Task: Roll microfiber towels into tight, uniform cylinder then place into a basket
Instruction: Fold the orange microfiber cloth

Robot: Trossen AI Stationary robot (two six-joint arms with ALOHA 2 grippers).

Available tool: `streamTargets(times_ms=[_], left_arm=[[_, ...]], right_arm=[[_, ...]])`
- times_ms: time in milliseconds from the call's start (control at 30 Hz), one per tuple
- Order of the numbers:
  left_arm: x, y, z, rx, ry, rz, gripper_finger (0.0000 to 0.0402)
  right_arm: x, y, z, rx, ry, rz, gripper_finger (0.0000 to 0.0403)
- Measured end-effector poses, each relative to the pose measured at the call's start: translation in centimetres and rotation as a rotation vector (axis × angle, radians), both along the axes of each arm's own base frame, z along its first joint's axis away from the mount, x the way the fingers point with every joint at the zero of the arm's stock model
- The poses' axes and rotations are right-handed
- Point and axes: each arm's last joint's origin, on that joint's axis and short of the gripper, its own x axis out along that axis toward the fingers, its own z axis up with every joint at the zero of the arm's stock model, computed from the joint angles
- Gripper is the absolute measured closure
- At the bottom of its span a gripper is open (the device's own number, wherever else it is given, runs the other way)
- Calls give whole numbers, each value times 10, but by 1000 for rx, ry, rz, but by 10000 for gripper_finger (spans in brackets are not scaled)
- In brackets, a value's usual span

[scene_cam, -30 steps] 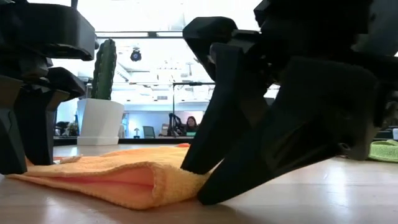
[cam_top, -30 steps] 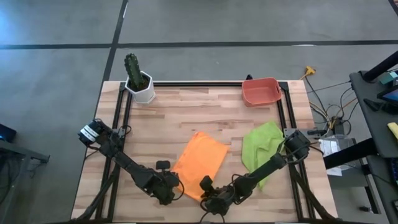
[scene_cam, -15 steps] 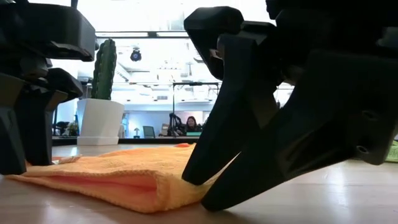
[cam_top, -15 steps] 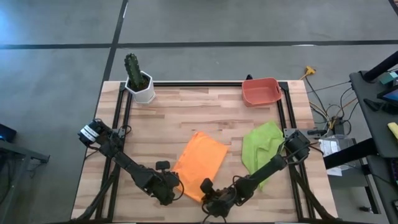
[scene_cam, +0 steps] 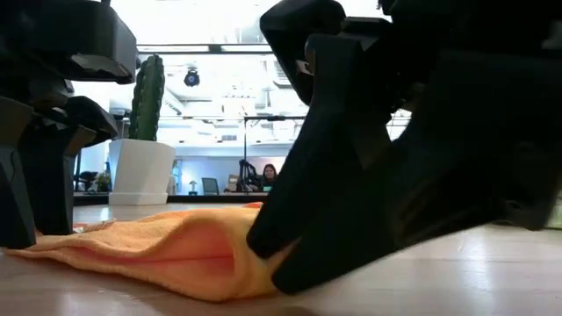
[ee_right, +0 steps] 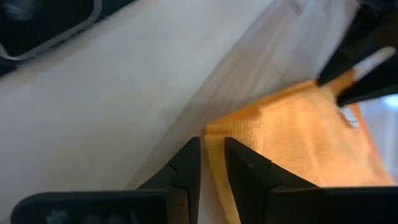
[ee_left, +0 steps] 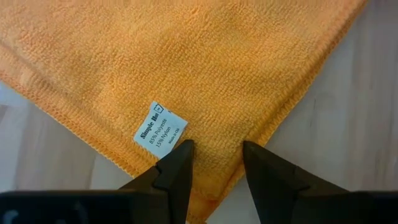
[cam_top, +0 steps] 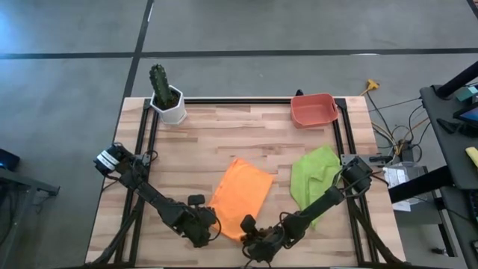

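The orange microfiber towel (cam_top: 240, 194) lies spread on the table's near middle. My left gripper (ee_left: 214, 158) points down at the towel's near-left corner, open, one fingertip on each side of the corner by the white label (ee_left: 160, 129). My right gripper (ee_right: 211, 146) comes in slanting at the towel's near corner and is shut on its edge. The lime green towel (cam_top: 314, 175) lies crumpled to the right, touched by neither gripper. The red basket (cam_top: 312, 110) stands at the far right. My left gripper sets its two fingertips (ee_left: 177, 163) down from above on the towel's near-left corner (ee_left: 214, 134). The cloth lies flat between them, on the table. My right gripper pinches the towel's near edge (ee_right: 214, 134) between its two fingers, slanting down from the table's right. The cloth bulges up by the fingers (scene_cam: 237, 250), and the rest lies on the table.
A white pot with a cactus (cam_top: 167, 96) stands at the far left corner. A black frame rail (cam_top: 246, 101) runs along the table's far side and down both sides. Bare wood lies between the towels and the basket.
My right gripper has tipped a little in place at the towel's near corner. The cloth beside its fingers has bunched up higher, and the open fold seen earlier has opened wider. The rest of the towel has stayed flat.
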Motion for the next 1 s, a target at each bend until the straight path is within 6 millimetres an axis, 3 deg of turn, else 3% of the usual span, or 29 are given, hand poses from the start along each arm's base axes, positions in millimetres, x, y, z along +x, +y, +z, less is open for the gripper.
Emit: streamTargets(times_ms=[333, 567, 700, 1000], left_arm=[[0, 0, 0, -51, -16, 133, 274], [9, -5, 4, -117, -132, 190, 274], [17, -10, 4, -133, -199, 204, 274], [25, -15, -7, -118, -188, 206, 274]], right_arm=[[-13, 13, 3, -25, 5, 14, 335], [-29, 21, 23, -152, -92, -75, 335], [-25, 17, 29, -164, -135, -123, 335], [-4, -4, 15, -83, -127, -163, 336]])
